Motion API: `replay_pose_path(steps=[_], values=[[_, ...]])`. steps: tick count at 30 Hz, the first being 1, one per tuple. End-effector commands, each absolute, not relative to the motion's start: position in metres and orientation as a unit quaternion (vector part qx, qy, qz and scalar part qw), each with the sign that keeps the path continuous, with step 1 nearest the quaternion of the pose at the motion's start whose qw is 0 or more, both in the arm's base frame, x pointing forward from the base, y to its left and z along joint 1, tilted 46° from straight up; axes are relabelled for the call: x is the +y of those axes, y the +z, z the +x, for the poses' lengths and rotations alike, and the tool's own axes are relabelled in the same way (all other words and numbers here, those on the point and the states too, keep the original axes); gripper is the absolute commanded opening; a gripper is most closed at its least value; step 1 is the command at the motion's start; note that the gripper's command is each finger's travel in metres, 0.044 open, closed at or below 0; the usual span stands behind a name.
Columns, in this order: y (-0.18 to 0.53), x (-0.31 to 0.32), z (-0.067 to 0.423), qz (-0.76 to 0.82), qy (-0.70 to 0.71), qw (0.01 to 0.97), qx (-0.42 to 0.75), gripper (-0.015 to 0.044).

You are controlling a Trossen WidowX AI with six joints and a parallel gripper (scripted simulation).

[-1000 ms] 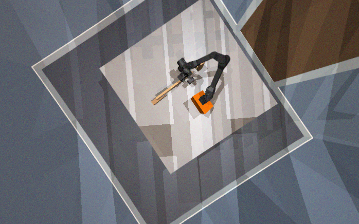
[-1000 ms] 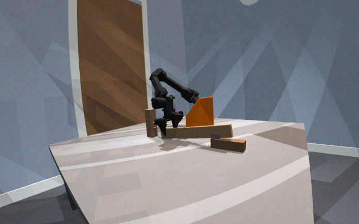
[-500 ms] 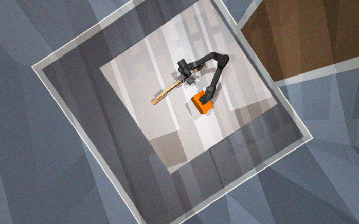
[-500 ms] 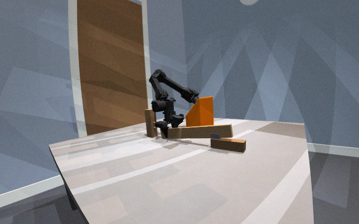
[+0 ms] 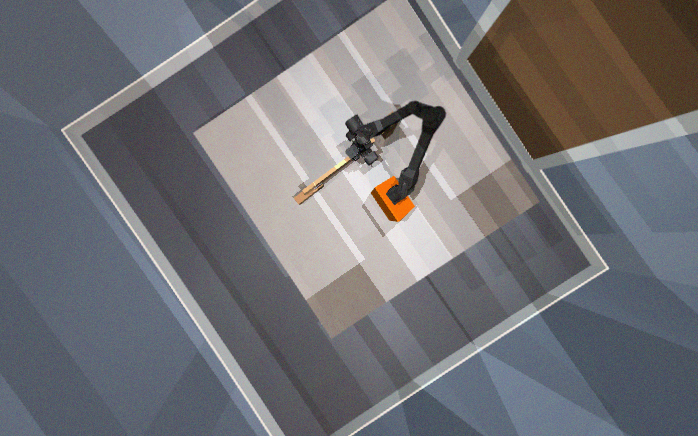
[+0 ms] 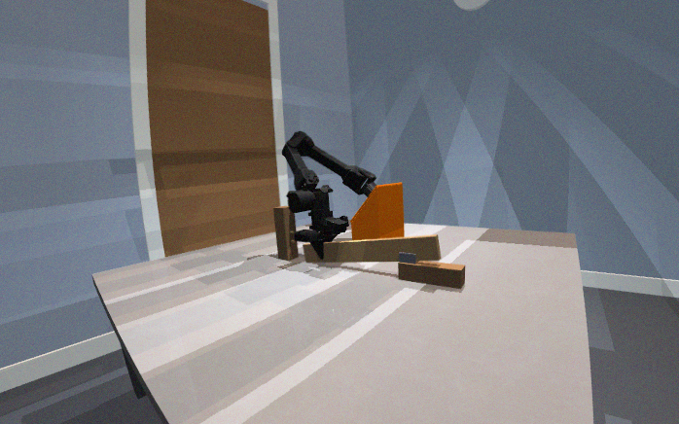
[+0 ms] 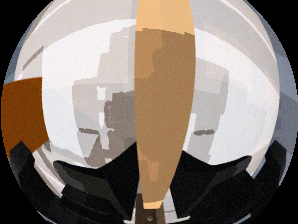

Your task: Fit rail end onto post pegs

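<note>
Tan rail (image 6: 381,248) — black gripper (image 6: 322,243) — orange base (image 6: 378,213)

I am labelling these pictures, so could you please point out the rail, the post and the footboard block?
rail (image 6: 384,247): exterior view, on the middle of its long side face.
post (image 6: 284,231): exterior view, on its front face, about halfway up.
footboard block (image 6: 432,273): exterior view, on its long side face.

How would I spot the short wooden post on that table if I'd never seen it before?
Start at the big orange block at the table's far side, then follow the black arm down to its fingers, closed on the long slanting rail. Just left of them stands the post: the only upright wooden piece, darker than the rail.
</note>
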State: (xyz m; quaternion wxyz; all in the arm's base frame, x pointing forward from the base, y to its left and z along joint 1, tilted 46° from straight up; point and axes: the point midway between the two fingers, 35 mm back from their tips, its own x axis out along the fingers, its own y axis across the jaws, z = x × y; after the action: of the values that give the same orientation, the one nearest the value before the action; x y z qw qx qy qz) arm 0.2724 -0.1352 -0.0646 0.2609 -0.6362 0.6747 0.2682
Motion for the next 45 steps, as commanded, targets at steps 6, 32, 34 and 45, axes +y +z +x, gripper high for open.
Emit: replay_pose_path(steps=[6,32,34,45], values=[[-0.065,-0.136,0.272,-0.637,0.269,0.259,0.675,0.0000],[-0.058,-0.128,0.274,-0.637,0.269,0.259,0.675,0.0000],[-0.057,-0.127,0.274,-0.637,0.269,0.259,0.675,0.0000],[-0.054,-0.123,0.276,-0.637,0.269,0.259,0.675,0.0000]])
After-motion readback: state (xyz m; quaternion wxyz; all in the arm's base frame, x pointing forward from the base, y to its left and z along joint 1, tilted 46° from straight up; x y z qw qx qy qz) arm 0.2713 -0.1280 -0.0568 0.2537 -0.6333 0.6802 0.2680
